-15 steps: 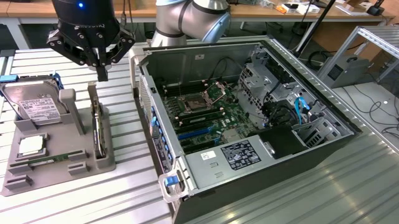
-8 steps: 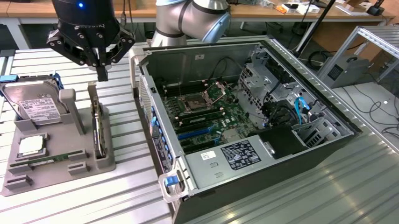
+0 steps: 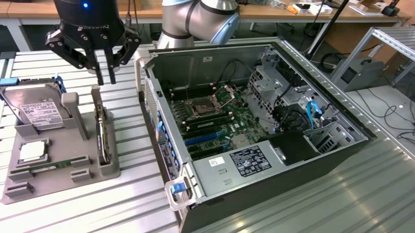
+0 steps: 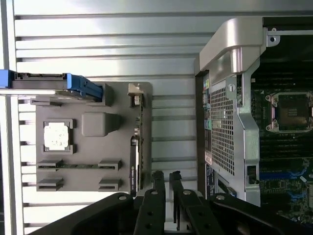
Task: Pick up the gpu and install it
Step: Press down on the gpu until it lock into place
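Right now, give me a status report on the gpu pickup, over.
Gripper above the gpu, jaws slightly apart, empty. The gpu sits on edge in the gray tray, untouched. Nothing between them; hard drive stands apart in the same tray.

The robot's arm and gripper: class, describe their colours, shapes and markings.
The arm is silver-grey, with smooth, rounded joint housings. The gripper is black: a cylindrical body with a small blue light and faint pale lettering, then bolted linkage bars ending in two slim, straight fingers.
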Tool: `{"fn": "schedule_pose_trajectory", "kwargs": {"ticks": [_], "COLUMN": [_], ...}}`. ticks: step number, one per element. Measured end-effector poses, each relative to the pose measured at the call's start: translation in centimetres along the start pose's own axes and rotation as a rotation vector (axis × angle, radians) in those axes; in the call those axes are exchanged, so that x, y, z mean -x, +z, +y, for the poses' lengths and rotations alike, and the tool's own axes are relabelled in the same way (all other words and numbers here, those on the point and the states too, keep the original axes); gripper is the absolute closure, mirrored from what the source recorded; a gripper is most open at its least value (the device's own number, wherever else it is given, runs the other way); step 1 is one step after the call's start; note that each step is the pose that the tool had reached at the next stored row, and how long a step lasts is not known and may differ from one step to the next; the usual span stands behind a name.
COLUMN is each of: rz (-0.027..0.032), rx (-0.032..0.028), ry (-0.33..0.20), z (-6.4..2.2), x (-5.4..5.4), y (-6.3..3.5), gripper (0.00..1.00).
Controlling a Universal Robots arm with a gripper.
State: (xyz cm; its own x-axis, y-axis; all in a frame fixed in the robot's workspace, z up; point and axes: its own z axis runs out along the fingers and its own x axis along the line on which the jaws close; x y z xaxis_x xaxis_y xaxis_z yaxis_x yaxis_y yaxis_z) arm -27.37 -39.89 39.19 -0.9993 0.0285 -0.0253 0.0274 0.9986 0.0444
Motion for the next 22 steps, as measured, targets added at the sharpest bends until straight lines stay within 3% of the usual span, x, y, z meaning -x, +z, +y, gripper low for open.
{"fn": "schedule_pose_trajectory", "kwargs": {"ticks": [3,9,13,15,22], "rz": [0.0,0.0,0.0,0.0002,0.0004], "rx": [0.0,-0.0016,-0.0016,-0.0016,-0.0016], "ry": [0.0,0.0,0.0,0.0,0.0], "z": [0.0,-0.05,-0.12,-0.25,-0.54], "x": [0.0,-0.6,-1.0,-1.8,-2.5], "y": [0.0,0.75,1.95,2.92,4.43], "gripper": [0.58,0.58,0.58,0.58,0.58]}}
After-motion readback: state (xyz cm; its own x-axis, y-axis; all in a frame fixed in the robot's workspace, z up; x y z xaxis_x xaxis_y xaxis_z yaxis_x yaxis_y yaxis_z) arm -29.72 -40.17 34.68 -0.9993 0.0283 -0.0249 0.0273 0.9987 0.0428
